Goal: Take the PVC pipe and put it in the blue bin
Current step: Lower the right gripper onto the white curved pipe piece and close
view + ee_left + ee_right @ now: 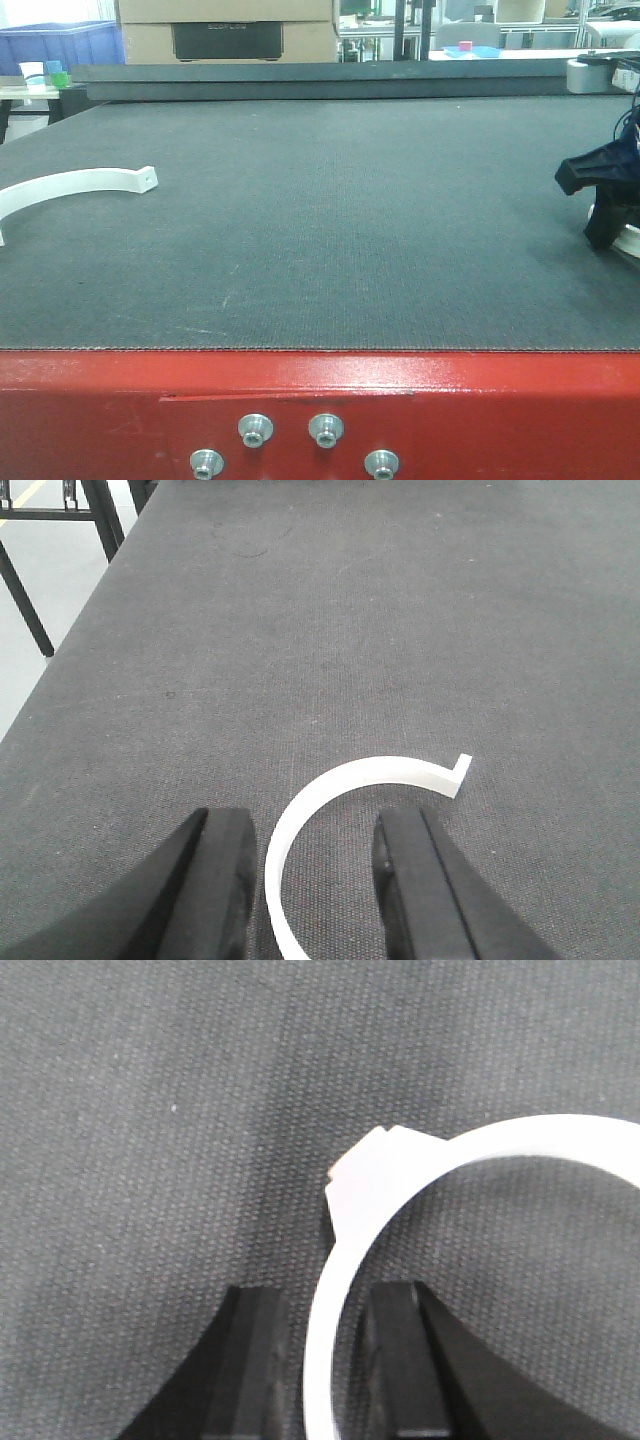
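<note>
Jaws apart, the left gripper (305, 830) is above a PVC arc (370, 770) on the surface (300, 630), its near end cut off. The right gripper (325, 1298), likewise apart, straddles a second PVC arc (500, 1142), mostly hidden from the front.

Dark matted table (320, 250) (red front edge); curved white PVC pipe (70, 185) left, second piece (628, 240) far right.

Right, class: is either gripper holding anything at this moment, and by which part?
Nothing is held. The left gripper is still above a white curved plastic strip, the right gripper straddles a second white curved strip; jaws open, gaps either side.
</note>
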Tool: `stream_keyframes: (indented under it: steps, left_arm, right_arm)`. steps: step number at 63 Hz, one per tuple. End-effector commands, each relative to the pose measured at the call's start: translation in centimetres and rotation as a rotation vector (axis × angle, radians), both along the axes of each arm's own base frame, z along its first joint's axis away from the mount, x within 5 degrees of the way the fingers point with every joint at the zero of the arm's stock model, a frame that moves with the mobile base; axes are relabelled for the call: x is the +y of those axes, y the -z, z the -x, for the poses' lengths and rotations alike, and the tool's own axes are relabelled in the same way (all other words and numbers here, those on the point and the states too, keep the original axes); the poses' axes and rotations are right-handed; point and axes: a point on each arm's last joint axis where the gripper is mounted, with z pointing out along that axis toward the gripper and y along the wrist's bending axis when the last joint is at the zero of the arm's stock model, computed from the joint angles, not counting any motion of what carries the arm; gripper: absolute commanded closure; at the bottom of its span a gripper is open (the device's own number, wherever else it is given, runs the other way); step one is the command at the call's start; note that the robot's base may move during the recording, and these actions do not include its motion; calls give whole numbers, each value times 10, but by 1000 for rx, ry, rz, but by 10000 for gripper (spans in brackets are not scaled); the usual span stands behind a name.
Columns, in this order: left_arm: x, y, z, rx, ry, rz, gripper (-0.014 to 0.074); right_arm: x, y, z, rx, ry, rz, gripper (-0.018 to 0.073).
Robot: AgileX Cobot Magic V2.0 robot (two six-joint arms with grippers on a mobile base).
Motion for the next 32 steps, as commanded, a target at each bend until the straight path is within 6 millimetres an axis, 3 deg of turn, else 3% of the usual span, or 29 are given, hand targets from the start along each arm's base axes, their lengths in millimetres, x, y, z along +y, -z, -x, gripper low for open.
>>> stream_keyframes:
  steps: [1,9,18,32]
  left_arm:
    - [1,-4,-2,-31,-6,7,373]
    - [1,-2,-3,-24,-6,7,373]
    - [1,12,-11,35,-7,9,382]
    - [1,30,-20,101,-14,23,517]
  right_arm:
    - [-1,7,-3,-2,-10,16,424]
    - [-1,7,-3,-4,-10,17,508]
    - [-1,7,-3,-1,-10,16,731]
    - [-1,-2,-1,-26,-10,17,727]
